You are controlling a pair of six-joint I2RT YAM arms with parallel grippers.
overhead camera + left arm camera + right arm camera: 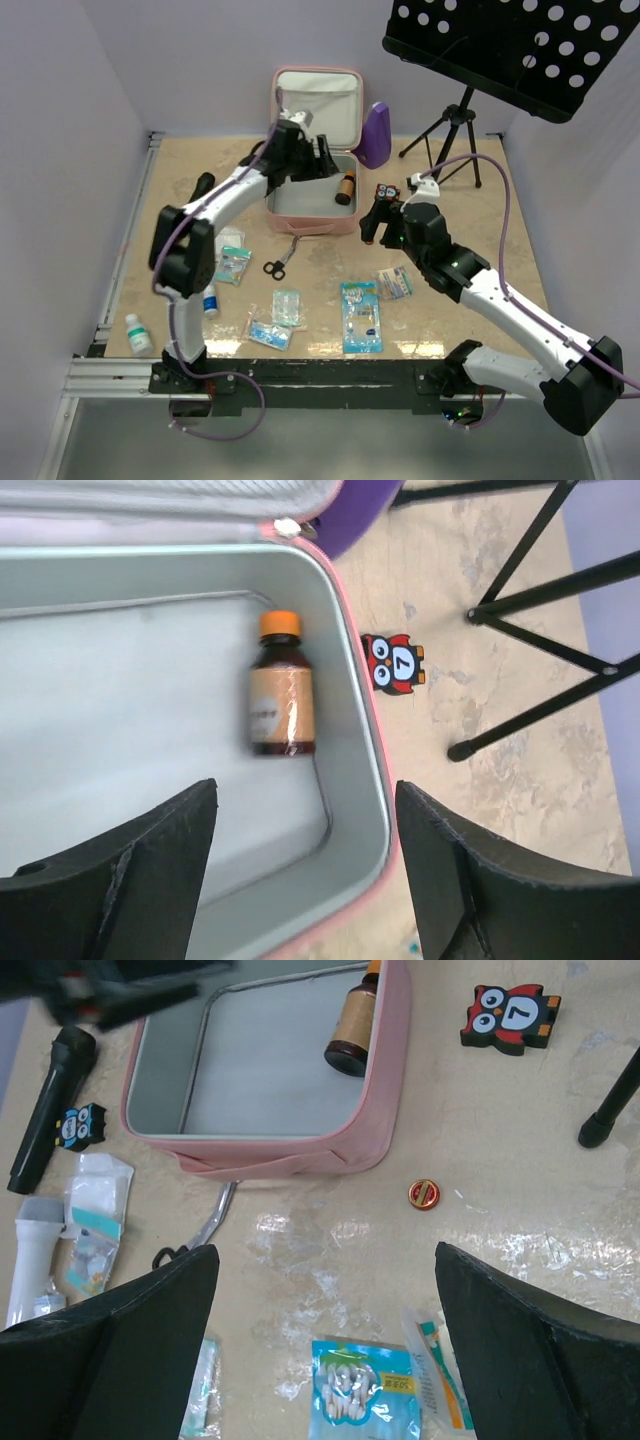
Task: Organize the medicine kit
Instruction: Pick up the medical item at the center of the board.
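Directly beneath the left gripper (305, 785) lies the medicine kit (300, 203), lid hinged open and standing upright on the side farthest from the fingertips. The tray's pale lining fills the left wrist view. The left jaws stand apart with nothing between them.

The right gripper (325, 1250) hangs over bare table, its jaws spread wide and empty. From it, the kit lies ahead and to the left, with its near right corner closest.

Loose supplies, in descending size:

1. Blue packet (361, 316): behind the right gripper, toward the arm bases. The right arm is nearer.
2. Brown bottle (282, 690): inside the tray, just ahead of the left fingertips. Its long axis runs parallel to the fingers, with the orange cap pointing away toward the lid. It lies close along the tray's right wall; contact cannot be confirmed.
3. Scissors (283, 258): outside the kit, just beside its front wall. The left arm is nearer.

Judgement: the bottle is already stowed, so the next move is a fetch. The remaining items all lie behind both grippers, toward the bases, with the kit beyond them. Each arm must draw back first, and each should take the items on its own side.
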